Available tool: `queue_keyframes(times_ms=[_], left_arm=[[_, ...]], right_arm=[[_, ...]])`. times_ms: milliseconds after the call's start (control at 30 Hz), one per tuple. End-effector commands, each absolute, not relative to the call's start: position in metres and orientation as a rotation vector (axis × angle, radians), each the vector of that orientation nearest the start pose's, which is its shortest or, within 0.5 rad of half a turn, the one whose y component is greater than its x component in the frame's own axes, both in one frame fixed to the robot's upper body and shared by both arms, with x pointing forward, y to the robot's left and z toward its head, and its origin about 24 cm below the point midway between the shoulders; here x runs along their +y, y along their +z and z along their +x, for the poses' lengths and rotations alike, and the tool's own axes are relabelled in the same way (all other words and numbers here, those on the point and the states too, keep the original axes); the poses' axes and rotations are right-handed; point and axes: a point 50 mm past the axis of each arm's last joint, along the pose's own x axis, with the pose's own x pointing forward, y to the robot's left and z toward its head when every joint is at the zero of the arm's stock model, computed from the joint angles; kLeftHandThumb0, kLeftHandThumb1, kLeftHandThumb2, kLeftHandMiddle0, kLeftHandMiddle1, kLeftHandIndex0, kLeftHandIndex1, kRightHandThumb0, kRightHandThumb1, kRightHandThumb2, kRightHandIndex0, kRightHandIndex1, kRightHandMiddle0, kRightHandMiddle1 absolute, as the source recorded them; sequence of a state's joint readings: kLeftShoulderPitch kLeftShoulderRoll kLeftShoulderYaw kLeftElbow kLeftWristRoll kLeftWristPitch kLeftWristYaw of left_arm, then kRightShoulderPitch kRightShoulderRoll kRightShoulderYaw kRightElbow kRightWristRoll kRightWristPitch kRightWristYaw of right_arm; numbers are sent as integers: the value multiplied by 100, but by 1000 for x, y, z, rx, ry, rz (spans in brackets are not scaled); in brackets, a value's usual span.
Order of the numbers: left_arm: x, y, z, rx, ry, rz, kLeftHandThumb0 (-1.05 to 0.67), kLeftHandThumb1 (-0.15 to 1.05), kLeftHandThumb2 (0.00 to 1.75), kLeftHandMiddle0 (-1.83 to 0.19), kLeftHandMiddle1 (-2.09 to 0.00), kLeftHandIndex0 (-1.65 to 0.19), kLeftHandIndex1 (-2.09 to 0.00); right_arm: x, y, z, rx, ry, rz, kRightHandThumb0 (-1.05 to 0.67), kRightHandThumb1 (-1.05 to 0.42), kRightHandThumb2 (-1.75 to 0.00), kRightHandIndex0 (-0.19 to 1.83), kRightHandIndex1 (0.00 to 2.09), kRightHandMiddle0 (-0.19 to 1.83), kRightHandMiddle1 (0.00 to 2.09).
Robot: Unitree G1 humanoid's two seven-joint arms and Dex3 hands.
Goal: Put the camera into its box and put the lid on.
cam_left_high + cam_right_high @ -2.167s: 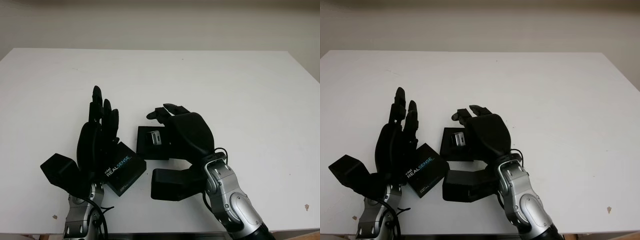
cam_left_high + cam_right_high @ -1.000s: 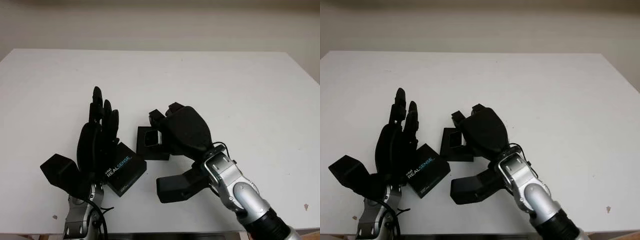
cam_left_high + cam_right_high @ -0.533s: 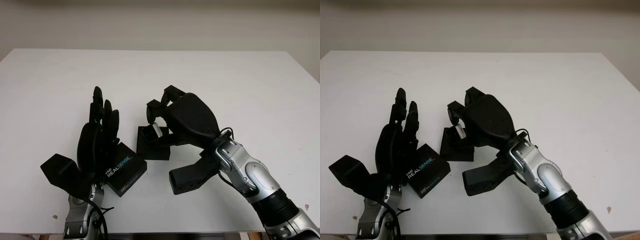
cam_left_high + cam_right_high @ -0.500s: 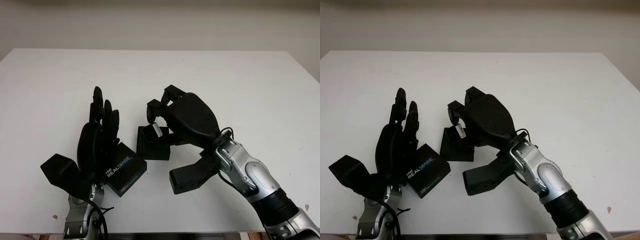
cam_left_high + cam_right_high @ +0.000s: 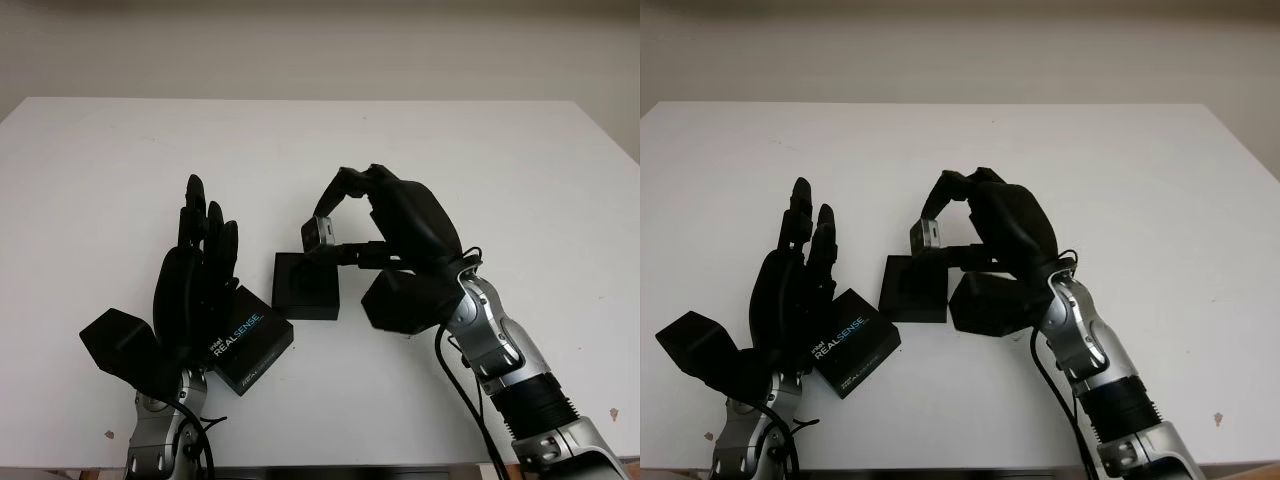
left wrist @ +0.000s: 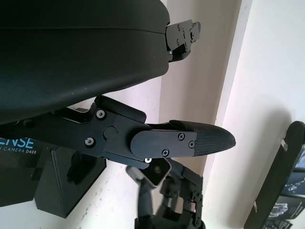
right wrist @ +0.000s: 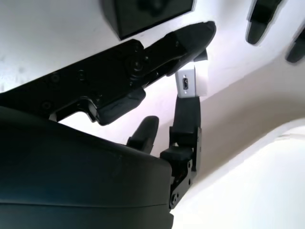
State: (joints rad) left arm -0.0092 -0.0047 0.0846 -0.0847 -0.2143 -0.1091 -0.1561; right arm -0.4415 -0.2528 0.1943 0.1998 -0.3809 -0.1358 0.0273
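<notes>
**Camera held above its box as packing step is judged under way**

A small silver-grey camera (image 5: 322,236) is pinched between the fingertips of the right hand (image 5: 345,215), raised just above the far edge of the open black box (image 5: 307,285), which stands on the white surface (image 5: 480,160). The camera is seen clear of the box, not touching it. In the right wrist view the camera (image 7: 192,82) is shown as a short pale block with a small port on one end, clamped between two black fingers (image 7: 186,36) over the box (image 7: 147,12).

The left hand (image 5: 200,270) is held open, fingers extended, beside the black lid (image 5: 248,338), printed with REALSENSE lettering and lying on the surface just left of the box. Nothing is gripped by it.

The first step, placing the camera, is judged to be in hand and not yet done; the box recess is seen empty. For the next move, the camera would need to be lined up with the recess, lowered in and released. The lid would then need to be picked up and seated over the box. A tilted entry is judged the chief risk, since the camera is gripped only at its ends.
</notes>
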Motion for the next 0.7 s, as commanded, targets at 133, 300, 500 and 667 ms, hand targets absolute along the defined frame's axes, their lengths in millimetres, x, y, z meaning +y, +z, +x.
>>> queue_keyframes(times_ms=[133, 300, 500, 667], left_arm=[[165, 70, 250, -204, -73, -189, -76, 105, 38, 19, 0, 19, 0], [164, 70, 250, -202, -71, -181, -76, 105, 38, 19, 0, 19, 0], [164, 70, 251, -205, -73, -195, -76, 105, 36, 19, 0, 19, 0], [164, 70, 250, -198, -73, -196, -76, 105, 36, 19, 0, 19, 0]], right_arm=[[-126, 113, 323, -191, 290, -491, -47, -103, -6, 16, 71, 45, 162], [-125, 102, 318, -40, 326, -298, -47, -103, -5, 20, 58, 47, 163], [-120, 88, 311, 89, 377, -148, -45, -103, -6, 19, 52, 46, 162], [-115, 82, 306, 93, 412, -161, -46, -103, -5, 20, 48, 44, 161]])
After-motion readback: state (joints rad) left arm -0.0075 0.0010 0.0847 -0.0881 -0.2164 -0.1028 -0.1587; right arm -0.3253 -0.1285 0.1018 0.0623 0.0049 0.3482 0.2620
